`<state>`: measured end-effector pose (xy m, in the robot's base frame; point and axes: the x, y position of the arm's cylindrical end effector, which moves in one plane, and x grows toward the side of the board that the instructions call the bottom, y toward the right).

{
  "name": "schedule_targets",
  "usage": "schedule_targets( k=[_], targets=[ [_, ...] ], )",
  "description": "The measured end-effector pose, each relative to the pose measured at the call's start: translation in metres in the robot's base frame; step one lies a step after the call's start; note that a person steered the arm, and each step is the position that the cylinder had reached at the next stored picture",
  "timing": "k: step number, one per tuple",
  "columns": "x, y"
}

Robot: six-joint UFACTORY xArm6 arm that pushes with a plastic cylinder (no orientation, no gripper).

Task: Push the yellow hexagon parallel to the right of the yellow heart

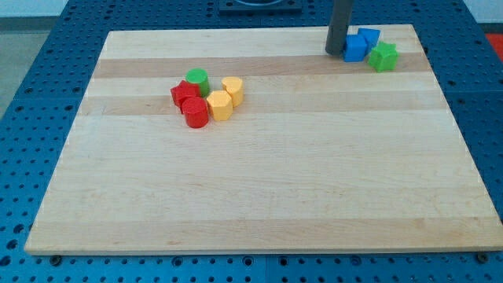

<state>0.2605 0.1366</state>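
The yellow hexagon point(220, 105) sits on the wooden board point(259, 189) in a cluster left of centre. The yellow heart point(233, 89) touches it just above and to the right. My tip point(335, 53) is far off at the view's top right, well apart from both yellow blocks. It stands against the left side of a blue block point(355, 48). The rod rises out of the view's top.
A green cylinder point(197, 79), a red star point(185, 93) and a red cylinder point(196, 113) crowd the hexagon's left side. A second blue block point(368, 36) and a green star point(383, 56) lie by the tip near the board's top right corner.
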Motion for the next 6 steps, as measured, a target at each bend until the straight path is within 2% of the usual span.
schedule_targets(
  k=[2, 3, 4, 5, 6],
  targets=[
    [0.01, 0.007],
    [0.074, 0.007],
    [0.16, -0.041],
    [0.206, -0.137],
    [0.215, -0.238]
  ],
)
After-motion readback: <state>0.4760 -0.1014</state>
